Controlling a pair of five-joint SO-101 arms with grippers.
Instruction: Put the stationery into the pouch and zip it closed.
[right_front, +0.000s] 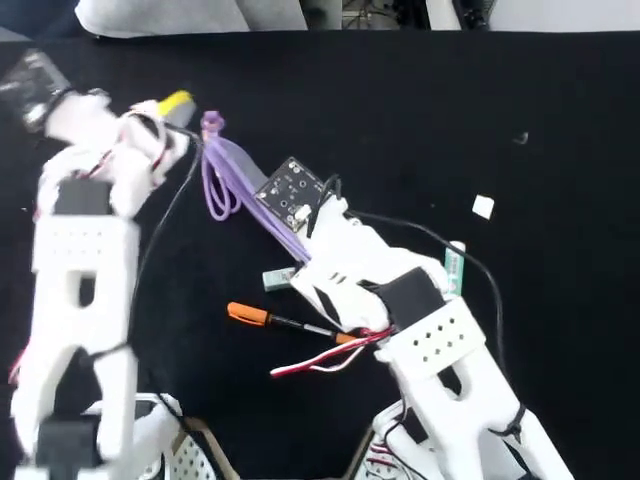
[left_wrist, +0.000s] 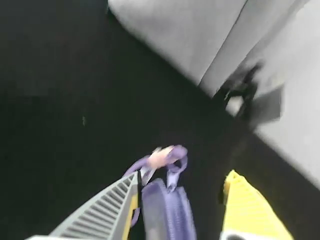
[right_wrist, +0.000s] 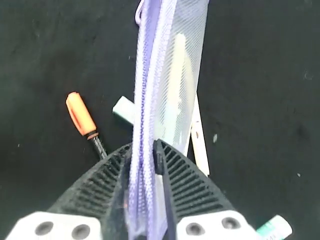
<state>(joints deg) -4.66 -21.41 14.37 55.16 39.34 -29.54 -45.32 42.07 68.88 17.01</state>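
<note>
Pouch, high view: the purple mesh pouch (right_front: 245, 195) lies diagonally from upper left toward centre, between left gripper (right_front: 185, 115) and right gripper (right_front: 300, 245). An orange-capped pen (right_front: 262, 317) is loose on the black table (right_front: 420, 120), just below the right gripper, long axis near horizontal.

Left wrist view: the pouch end lies against the grey finger (left_wrist: 100, 215). The yellow finger (left_wrist: 250, 210) stands apart, so the jaws are parted and grip nothing.

Right wrist view: the right gripper is clamped on the pouch's zip edge.

Judgement: the pen is nearer the right arm, but only the left is free.
</note>
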